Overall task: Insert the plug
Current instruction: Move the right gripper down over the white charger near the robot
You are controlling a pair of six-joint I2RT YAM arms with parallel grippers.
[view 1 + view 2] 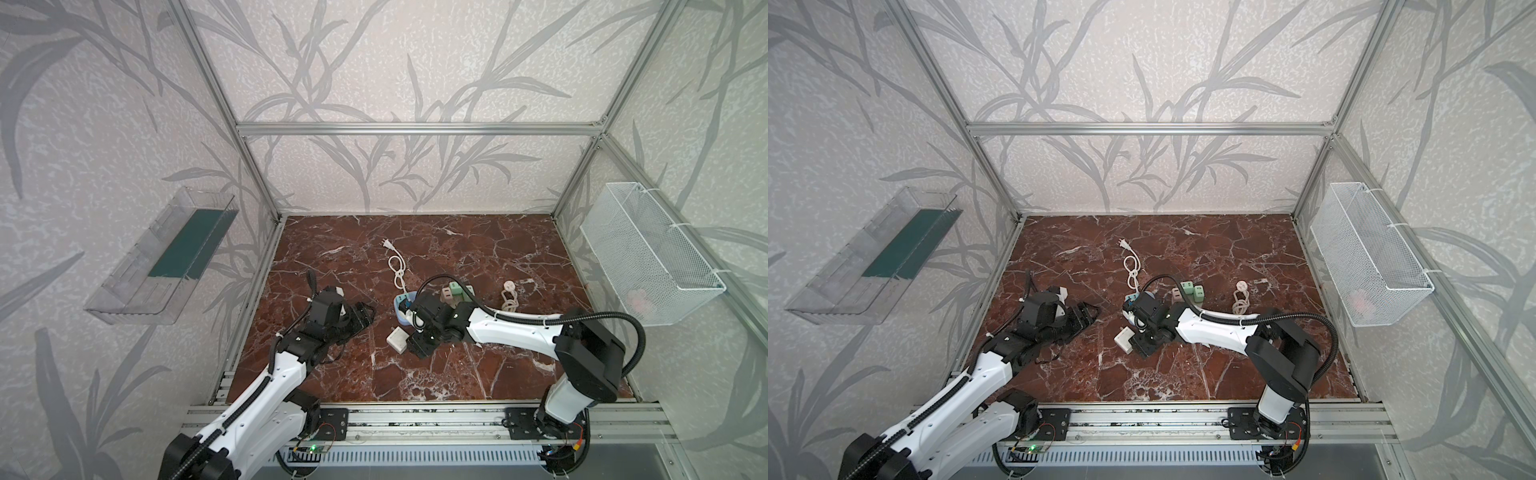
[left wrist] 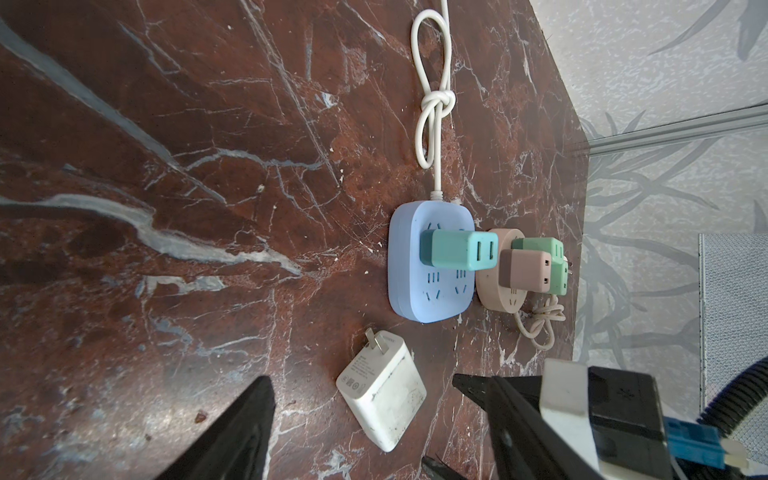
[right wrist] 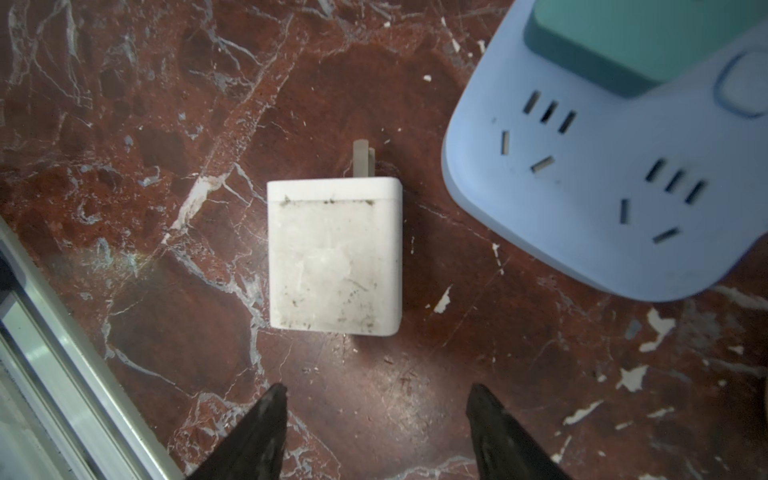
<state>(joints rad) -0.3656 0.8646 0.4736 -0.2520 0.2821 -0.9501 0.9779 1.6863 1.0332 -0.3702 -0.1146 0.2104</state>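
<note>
On the walled red marble table (image 1: pixel 457 374) we see the white plug (image 3: pixel 334 257) lying flat just this side of the blue strip (image 3: pixel 602 187), prongs and long axis aimed far-left, bare marble left and near of it, right claw (image 3: pixel 376 390) just beside it, left claw (image 1: pixel 368 311) well apart, both spread and empty.

Same build both sides: left arm (image 1: pixel 266 386) and right arm (image 1: pixel 515 330) have white link shells with small dark screws and black joint housings. Black corrugated conduit (image 1: pixel 643 343) runs along each, tied down with white zip ties (image 1: pixel 541 322). Black bolted base plates (image 1: pixel 332 420). Fingers (image 3: pixel 257 432) matte black, tapering to points. Green LED (image 1: pixel 312 447) lit by the left base.
</note>
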